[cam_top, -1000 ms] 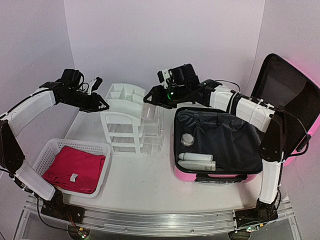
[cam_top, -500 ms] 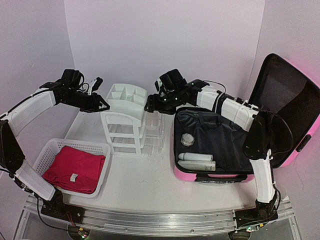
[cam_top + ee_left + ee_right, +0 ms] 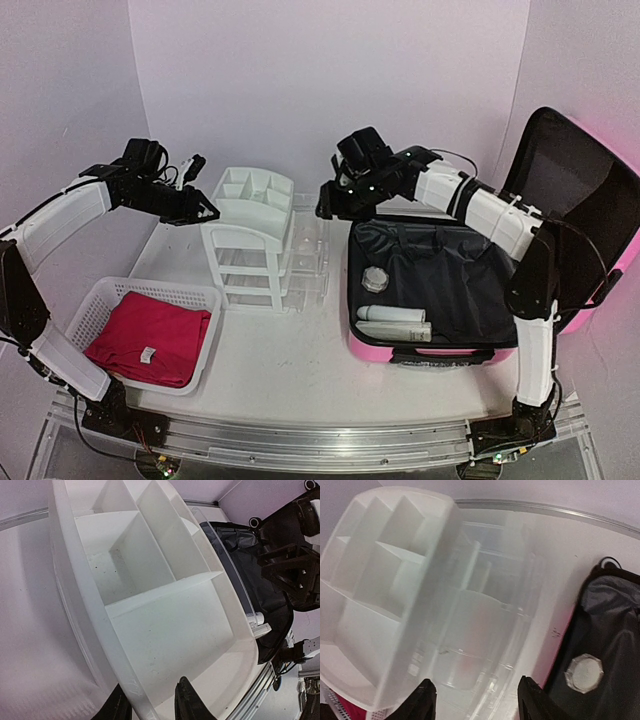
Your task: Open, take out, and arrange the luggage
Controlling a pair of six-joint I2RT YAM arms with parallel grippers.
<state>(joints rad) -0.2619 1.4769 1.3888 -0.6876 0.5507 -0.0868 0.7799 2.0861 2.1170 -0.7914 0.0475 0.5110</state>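
Note:
The pink luggage (image 3: 372, 346) lies open at the right, its lid (image 3: 585, 195) upright and its black lining (image 3: 450, 275) showing. A small round jar (image 3: 375, 277) and white tubes (image 3: 395, 320) lie inside; the jar also shows in the right wrist view (image 3: 583, 672). My right gripper (image 3: 332, 205) is open and empty, above the clear drawers (image 3: 470, 630) beside the luggage's left edge. My left gripper (image 3: 197, 212) straddles the left rim of the white drawer organizer (image 3: 150, 605), one finger (image 3: 187, 702) inside the tray and one outside.
The organizer's clear drawers (image 3: 305, 255) stick out toward the luggage. A white mesh basket (image 3: 100, 297) holding a red folded cloth (image 3: 150, 335) sits at the front left. White walls close the back and sides.
My right gripper dipped left toward the clear drawers, then drew back to the right. The left arm has not moved.

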